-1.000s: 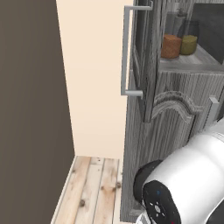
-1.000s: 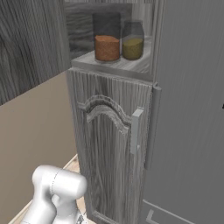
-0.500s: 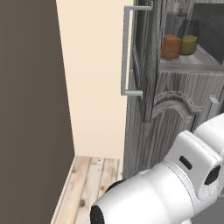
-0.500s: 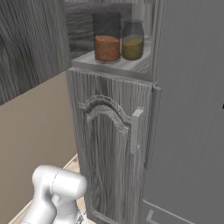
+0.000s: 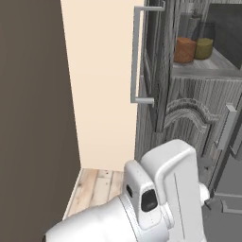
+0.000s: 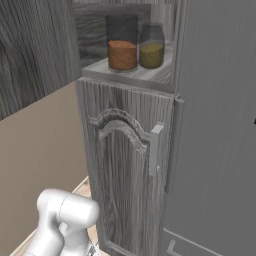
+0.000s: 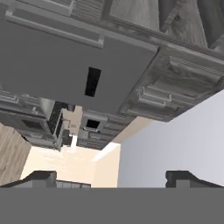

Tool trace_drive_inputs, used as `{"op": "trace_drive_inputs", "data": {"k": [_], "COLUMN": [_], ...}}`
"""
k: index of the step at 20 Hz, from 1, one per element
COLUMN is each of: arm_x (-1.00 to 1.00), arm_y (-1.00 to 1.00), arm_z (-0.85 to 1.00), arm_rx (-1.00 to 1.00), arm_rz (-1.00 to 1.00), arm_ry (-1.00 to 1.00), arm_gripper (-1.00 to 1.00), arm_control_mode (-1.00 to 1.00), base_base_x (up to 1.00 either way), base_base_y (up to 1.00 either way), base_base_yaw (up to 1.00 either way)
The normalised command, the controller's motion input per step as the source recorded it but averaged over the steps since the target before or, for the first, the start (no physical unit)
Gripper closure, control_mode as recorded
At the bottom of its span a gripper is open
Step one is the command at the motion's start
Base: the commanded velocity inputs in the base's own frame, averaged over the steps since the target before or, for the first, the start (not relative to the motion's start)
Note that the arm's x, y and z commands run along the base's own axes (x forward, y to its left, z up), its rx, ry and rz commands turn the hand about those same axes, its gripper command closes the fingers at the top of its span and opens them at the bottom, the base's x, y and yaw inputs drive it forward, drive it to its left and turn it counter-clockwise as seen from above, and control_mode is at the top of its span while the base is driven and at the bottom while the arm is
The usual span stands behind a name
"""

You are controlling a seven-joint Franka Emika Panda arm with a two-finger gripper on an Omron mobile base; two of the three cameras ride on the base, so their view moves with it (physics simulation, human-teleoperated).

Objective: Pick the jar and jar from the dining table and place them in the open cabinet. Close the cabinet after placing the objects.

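Observation:
Two clear jars stand side by side on a shelf of the dark grey cabinet (image 5: 189, 118): a jar with reddish-brown filling (image 5: 185, 49) and a jar with olive-yellow filling (image 5: 204, 47). The right base view has the reddish jar (image 6: 122, 54) left of the olive jar (image 6: 151, 52). The cabinet's upper door (image 5: 152, 52) hangs open, its silver bar handle (image 5: 136, 56) facing me. My gripper (image 7: 111, 178) is open, its fingertips (image 7: 41, 176) far apart with nothing between them, far from the jars. The dining table is out of view.
A cream wall (image 5: 101, 85) and a dark panel (image 5: 33, 118) stand left of the cabinet, over a strip of pale wood floor (image 5: 97, 186). A closed arched lower door (image 6: 122, 165) with a short handle (image 6: 155, 149) sits under the shelf. My white arm (image 5: 156, 203) bulks low.
My arm has swung across the bottom of the left base view, its white links now turned differently. The jars, the cabinet door and the open gripper stay as they were.

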Motion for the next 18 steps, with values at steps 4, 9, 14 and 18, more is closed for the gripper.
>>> {"op": "trace_drive_inputs", "data": {"k": [4, 9, 14, 18], "arm_x": [0.50, 0.49, 0.52, 0.51], "arm_y": [0.53, 0.46, 0.49, 0.39], "arm_z": [-0.09, -0.02, -0.13, -0.16], "arm_rx": [-0.01, 0.00, 0.00, 0.00], "arm_rz": [-0.10, -0.10, -0.05, 0.00], "arm_ry": [0.06, 0.00, 0.03, 0.00], "arm_gripper": [-1.00, -1.00, -1.00, -1.00], "arm_control_mode": [-1.00, -1.00, -1.00, -1.00], "base_base_x": [0.00, 0.00, 0.00, 0.00], "base_base_y": [0.00, 0.00, 0.00, 0.00], "base_base_yaw": [0.00, 0.00, 0.00, 0.00]}}
